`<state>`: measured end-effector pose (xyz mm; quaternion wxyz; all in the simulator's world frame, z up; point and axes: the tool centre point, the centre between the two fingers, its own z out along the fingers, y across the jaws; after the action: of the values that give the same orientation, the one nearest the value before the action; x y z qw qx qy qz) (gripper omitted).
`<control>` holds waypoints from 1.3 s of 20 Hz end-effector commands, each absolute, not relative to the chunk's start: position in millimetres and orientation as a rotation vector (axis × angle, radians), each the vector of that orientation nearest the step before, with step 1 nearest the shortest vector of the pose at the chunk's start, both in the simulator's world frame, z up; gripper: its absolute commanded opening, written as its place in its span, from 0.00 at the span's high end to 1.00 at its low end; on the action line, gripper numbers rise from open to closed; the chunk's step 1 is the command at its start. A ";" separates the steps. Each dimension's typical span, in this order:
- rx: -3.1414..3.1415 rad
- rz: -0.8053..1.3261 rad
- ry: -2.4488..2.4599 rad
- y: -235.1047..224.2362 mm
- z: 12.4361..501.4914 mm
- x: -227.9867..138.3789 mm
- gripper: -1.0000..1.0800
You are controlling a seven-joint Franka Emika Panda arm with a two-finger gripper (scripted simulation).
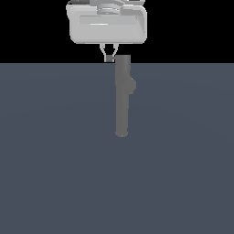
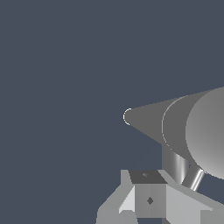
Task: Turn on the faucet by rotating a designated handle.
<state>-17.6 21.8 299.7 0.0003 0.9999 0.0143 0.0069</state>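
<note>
The faucet point(image 1: 122, 98) is a long matte gray column standing upright on the dark floor, with a small bump on the exterior view's right. Its rounded end is at the bottom and its cap end is at the top. In the wrist view the faucet point(image 2: 175, 120) is seen from its cap end, narrowing toward the rounded tip. The handle point(image 2: 195, 177), a thin light-gray rod, sticks out from the cap and runs down behind my fingers. My gripper point(image 1: 109, 57) point(image 2: 157, 181) hangs at the cap's side, on the exterior view's left. Its fingers are together, with the tips by the handle.
The dark blue-gray floor point(image 1: 55, 160) stretches flat around the faucet. A thicker short gray stub point(image 2: 174, 164) sits under the cap next to the handle. Nothing else is in view.
</note>
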 end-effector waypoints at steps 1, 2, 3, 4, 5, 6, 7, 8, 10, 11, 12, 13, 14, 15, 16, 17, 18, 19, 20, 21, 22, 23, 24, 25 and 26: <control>3.141 0.020 0.043 16.5 299.9 -19.9 1.00; 3.141 0.018 0.043 11.5 300.0 -22.3 1.00; 3.141 0.016 0.042 6.5 300.0 -24.8 1.00; 3.141 0.014 0.042 1.5 300.1 -27.2 1.00; 3.141 0.011 0.041 -3.6 300.2 -29.7 1.00; 3.141 0.009 0.040 -8.8 300.2 -32.1 1.00; 3.141 0.007 0.040 -14.0 300.3 -34.7 1.00; 3.141 0.005 0.039 -19.2 300.4 -37.2 1.00; 3.141 0.000 0.038 -30.0 300.5 -42.2 1.00; 3.141 0.000 0.038 -30.0 300.5 -42.2 1.00; 3.142 0.017 0.100 -3.6 299.8 -33.6 1.00; 3.142 0.016 0.094 -9.9 299.9 -31.9 1.00; 3.142 0.014 0.088 -16.2 299.9 -30.2 1.00; 3.142 0.012 0.083 -22.4 300.0 -28.5 1.00; 3.142 0.011 0.077 -28.5 300.1 -26.9 1.00; 3.142 0.009 0.071 -34.6 300.1 -25.3 1.00; 3.142 0.008 0.066 -40.6 300.2 -23.7 1.00; 3.142 0.006 0.061 -46.6 300.3 -22.2 1.00; 3.142 0.005 0.055 -52.6 300.3 -20.7 1.00; 3.142 0.003 0.050 -58.5 300.4 -19.2 1.00; 3.141 0.002 0.045 -64.2 300.4 -17.7 1.00; 3.141 0.000 0.039 -69.9 300.5 -16.3 1.00; 3.141 0.000 0.039 -69.9 300.5 -16.3 1.00; 3.151 -0.030 0.116 -35.0 299.7 -25.7 1.00; 3.151 -0.029 0.112 -37.4 299.7 -22.4 1.00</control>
<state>-25.0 -34.5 299.8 -0.0063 0.9992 0.0372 -0.0100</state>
